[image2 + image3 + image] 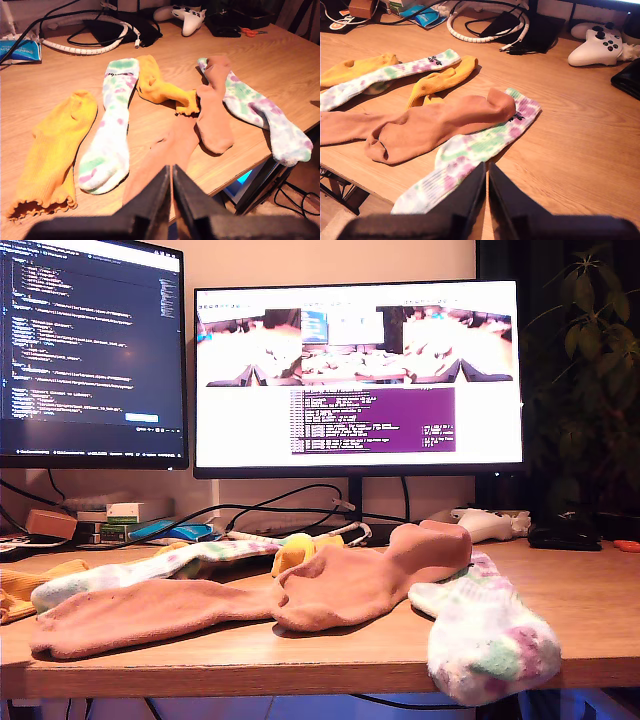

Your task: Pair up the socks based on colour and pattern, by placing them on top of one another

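Observation:
Several socks lie spread on the wooden desk [580, 585]. One salmon-pink sock [150, 615] stretches along the front edge, and a second pink sock [370, 575] lies partly over a blotchy white sock [490, 635] whose toe hangs off the edge. Another blotchy white sock [110, 135] lies between a flat mustard sock [55, 155] and a crumpled mustard sock [160, 87]. My first gripper [171, 169] is shut and empty, above the long pink sock [160, 160]. My second gripper [486, 166] is shut and empty, above the overhanging blotchy sock [475, 150]. Neither arm shows in the exterior view.
Two monitors [355, 375] stand at the back of the desk. Behind the socks lie a white game controller [597, 47], a coiled white cable [485, 30], black cables, a black pouch [627, 77], scissors [250, 31] and small boxes [125, 515]. A plant [590, 370] stands at the exterior view's right.

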